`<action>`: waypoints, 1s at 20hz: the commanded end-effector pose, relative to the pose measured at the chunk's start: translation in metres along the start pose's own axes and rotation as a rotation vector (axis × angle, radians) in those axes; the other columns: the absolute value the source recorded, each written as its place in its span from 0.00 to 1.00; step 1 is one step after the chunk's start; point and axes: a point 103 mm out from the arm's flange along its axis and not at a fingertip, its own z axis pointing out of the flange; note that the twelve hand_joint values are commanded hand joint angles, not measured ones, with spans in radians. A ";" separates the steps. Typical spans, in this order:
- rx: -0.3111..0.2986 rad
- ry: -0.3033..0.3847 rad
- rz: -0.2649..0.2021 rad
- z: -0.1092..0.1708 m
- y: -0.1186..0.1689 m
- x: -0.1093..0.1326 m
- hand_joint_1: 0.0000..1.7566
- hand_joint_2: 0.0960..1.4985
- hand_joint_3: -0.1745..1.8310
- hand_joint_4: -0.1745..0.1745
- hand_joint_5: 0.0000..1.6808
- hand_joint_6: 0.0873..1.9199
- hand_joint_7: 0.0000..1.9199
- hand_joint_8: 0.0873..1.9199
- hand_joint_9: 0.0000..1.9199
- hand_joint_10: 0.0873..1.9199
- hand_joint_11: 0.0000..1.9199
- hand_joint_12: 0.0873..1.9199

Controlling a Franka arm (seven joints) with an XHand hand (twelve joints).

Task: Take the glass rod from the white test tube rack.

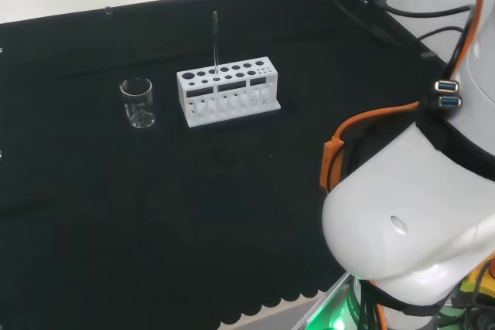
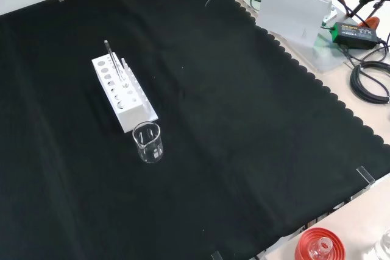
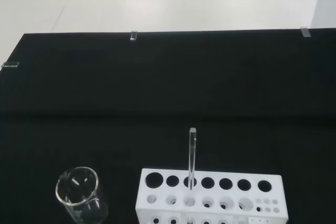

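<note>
Near the cloth's point(image 1: 232, 214) far edge, the glass rod point(image 1: 215, 40) stands upright in the white rack point(image 1: 227, 90); a sideways pull could tip the rack. The fingers' state I cannot tell.

arm: big white links point(image 1: 410, 214) stand at the head view's lower right, the rounded one nearest the camera
cable: orange point(image 1: 340, 144), runs along the links
hand: state cannot be told

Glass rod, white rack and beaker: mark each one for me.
glass rod point(image 1: 215, 36), head view, on its upright shaft.
white test tube rack point(image 1: 232, 103), head view, on its front wall.
beaker point(image 2: 148, 142), front view, on its clear side wall.
</note>
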 end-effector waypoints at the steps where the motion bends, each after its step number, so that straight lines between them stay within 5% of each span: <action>1: 0.035 -0.004 -0.036 0.014 0.032 0.012 0.45 0.65 0.00 0.39 0.25 0.00 0.25 0.37 0.33 0.40 0.27 0.69; 20: 0.150 -0.033 -0.052 0.063 0.098 0.008 0.45 0.67 0.00 0.39 0.27 0.00 0.29 0.36 0.37 0.38 0.28 0.68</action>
